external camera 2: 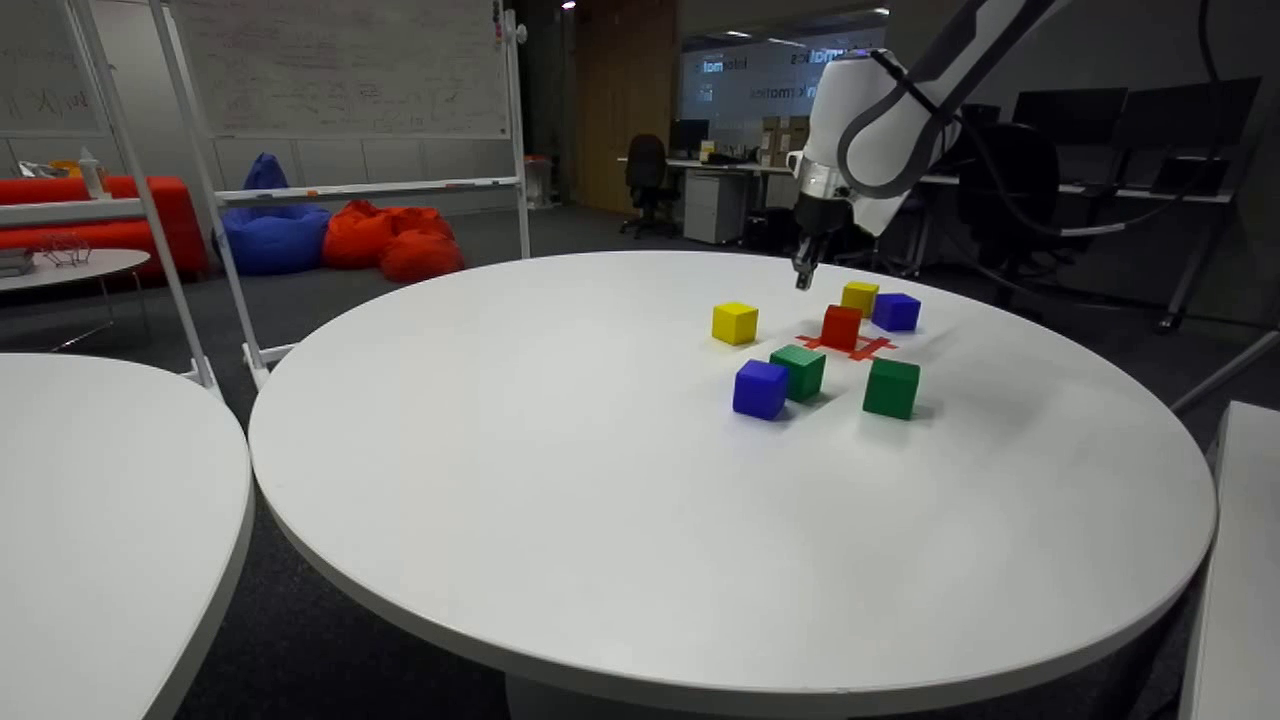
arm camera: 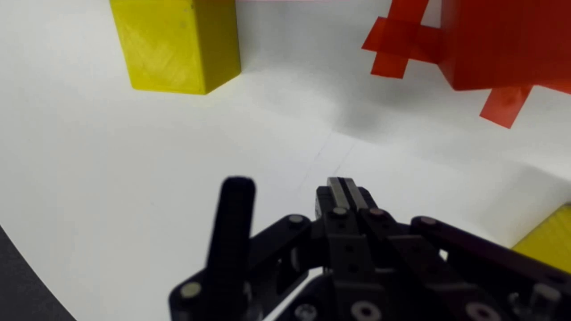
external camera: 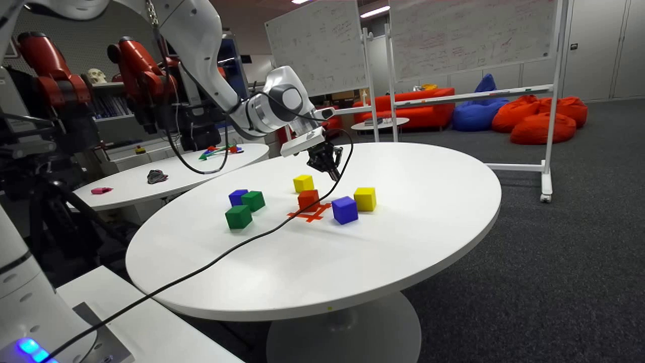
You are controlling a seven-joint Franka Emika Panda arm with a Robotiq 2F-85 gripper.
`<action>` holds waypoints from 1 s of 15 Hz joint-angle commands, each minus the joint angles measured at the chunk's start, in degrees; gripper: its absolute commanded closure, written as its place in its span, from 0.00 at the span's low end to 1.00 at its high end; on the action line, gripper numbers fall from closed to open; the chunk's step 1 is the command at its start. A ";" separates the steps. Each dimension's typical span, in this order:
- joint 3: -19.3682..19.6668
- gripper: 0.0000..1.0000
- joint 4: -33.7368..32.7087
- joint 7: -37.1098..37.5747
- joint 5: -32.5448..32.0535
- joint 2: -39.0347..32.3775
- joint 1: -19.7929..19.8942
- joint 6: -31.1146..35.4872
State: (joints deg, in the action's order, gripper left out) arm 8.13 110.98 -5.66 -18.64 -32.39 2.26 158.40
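Observation:
My gripper [arm camera: 343, 189] is shut with nothing between its fingertips, in the air over the white round table [external camera 2: 480, 420]. In both exterior views it hangs past the red cube [external camera: 309, 200], apart from every cube. That red cube [arm camera: 508, 44] sits on crossed red tape [arm camera: 388, 64] in the wrist view. One yellow cube [arm camera: 160, 49] is at the upper left there, and part of another yellow cube [arm camera: 548, 240] shows lower right. Also on the table are two green cubes [external camera 2: 798, 372] and two blue cubes, one [external camera 2: 760, 389] beside a green cube, the other [external camera: 345, 210] near a yellow cube [external camera: 365, 199].
A black cable [external camera: 227, 254] crosses an exterior view in front of the table. Another white table [external camera: 176, 174] with small items stands behind, close to the round one. Whiteboards on wheeled stands [external camera: 549, 151], a red sofa and beanbags are farther off.

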 commanded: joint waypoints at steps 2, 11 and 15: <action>0.88 1.00 0.47 0.97 -1.31 0.83 -3.40 -1.51; 0.60 1.00 0.09 0.38 -0.80 0.51 -4.76 -3.77; 0.42 1.00 -0.47 0.19 -0.57 0.01 -4.02 -7.30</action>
State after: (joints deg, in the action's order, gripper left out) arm 8.48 111.06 -5.37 -18.99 -32.42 -2.28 154.00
